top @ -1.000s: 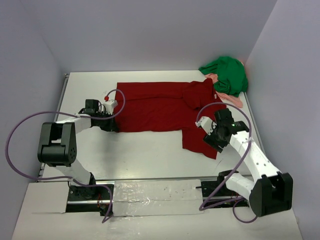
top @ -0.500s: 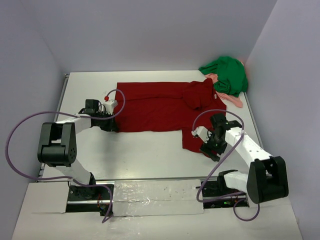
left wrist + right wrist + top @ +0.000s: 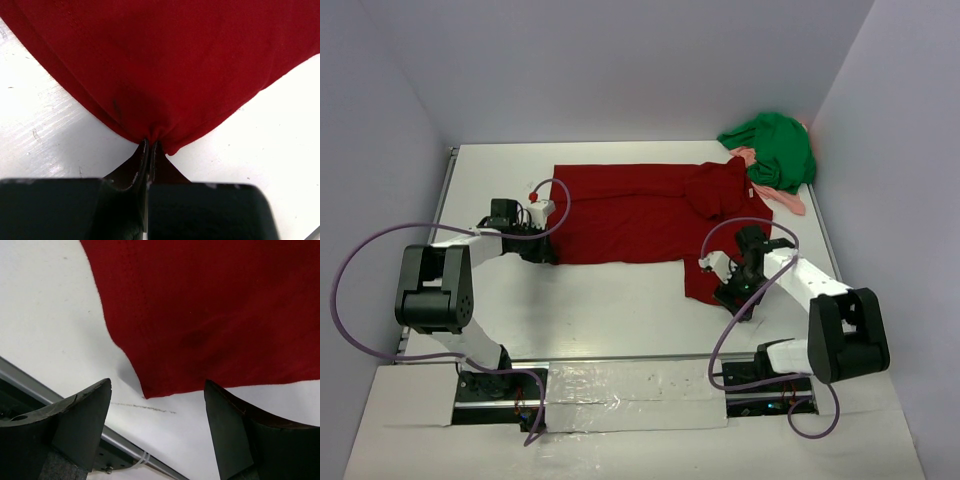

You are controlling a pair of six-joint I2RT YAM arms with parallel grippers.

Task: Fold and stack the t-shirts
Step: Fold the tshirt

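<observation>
A large dark red t-shirt [image 3: 640, 210] lies spread across the white table, its right end folded over in a flap. My left gripper [image 3: 544, 254] is shut on the shirt's near-left corner. In the left wrist view the cloth [image 3: 165, 65] bunches into the pinched left gripper [image 3: 150, 142]. My right gripper [image 3: 738, 300] stands open, low over the shirt's near-right corner. In the right wrist view that corner of the red cloth [image 3: 215, 310] sits between the spread jaws of the right gripper [image 3: 157, 385], untouched. A green t-shirt [image 3: 775, 148] and a salmon-pink piece [image 3: 782, 198] lie bunched at the back right.
A metal rail [image 3: 620, 358] runs along the table's near edge, close below the right gripper in its wrist view [image 3: 125, 445]. Walls close in the table on the left, back and right. Purple cables [image 3: 360, 290] loop off both arms.
The right arm has swung left and down over the shirt's near-right corner, and its jaws have spread a little wider. The left arm has not moved.
</observation>
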